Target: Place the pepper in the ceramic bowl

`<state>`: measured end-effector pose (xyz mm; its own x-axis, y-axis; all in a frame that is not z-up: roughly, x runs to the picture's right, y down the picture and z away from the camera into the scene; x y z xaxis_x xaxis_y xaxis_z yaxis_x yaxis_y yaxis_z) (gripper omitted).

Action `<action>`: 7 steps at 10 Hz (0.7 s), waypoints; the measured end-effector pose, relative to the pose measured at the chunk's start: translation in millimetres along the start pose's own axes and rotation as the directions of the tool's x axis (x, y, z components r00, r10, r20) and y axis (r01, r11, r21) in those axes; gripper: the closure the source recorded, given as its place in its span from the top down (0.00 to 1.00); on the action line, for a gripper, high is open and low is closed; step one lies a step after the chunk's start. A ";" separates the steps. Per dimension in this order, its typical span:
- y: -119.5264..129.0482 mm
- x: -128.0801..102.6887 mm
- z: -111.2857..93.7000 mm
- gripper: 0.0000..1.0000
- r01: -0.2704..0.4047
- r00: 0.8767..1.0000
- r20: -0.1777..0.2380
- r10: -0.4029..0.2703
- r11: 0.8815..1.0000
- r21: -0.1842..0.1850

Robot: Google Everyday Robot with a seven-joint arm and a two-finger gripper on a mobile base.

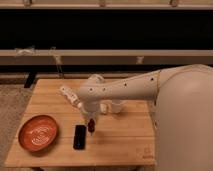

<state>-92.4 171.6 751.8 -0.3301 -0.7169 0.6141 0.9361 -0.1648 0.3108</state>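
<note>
The pepper [91, 126] is small and dark red, and hangs from my gripper [91, 121] just above the wooden table [120, 142]. The gripper points down at the end of the white arm [125, 90], which reaches in from the right, and it is shut on the pepper. The ceramic bowl [39, 133] is orange-red with pale swirl lines and sits at the table's front left, well to the left of the gripper.
A flat black rectangular object [79, 136] lies between the bowl and the pepper. A white bottle-like object [68, 95] lies at the back of the table. A white cup [117, 106] is partly hidden behind the arm.
</note>
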 end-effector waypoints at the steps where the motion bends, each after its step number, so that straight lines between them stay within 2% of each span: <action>1: -10.4 3.8 -3.7 0.00 0.047 0.999 -0.011 -0.047 0.999 0.003; 3: -48.2 12.2 -7.8 0.00 0.181 0.983 -0.033 -0.181 0.983 0.014; 5: -66.9 15.5 -12.0 0.00 0.259 0.965 -0.050 -0.258 0.966 0.019; 7: -95.1 19.8 -14.5 0.00 0.339 0.939 -0.063 -0.337 0.940 0.025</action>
<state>-186.2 163.3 723.9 -0.6180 -0.6603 0.4267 0.7653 -0.3812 0.5187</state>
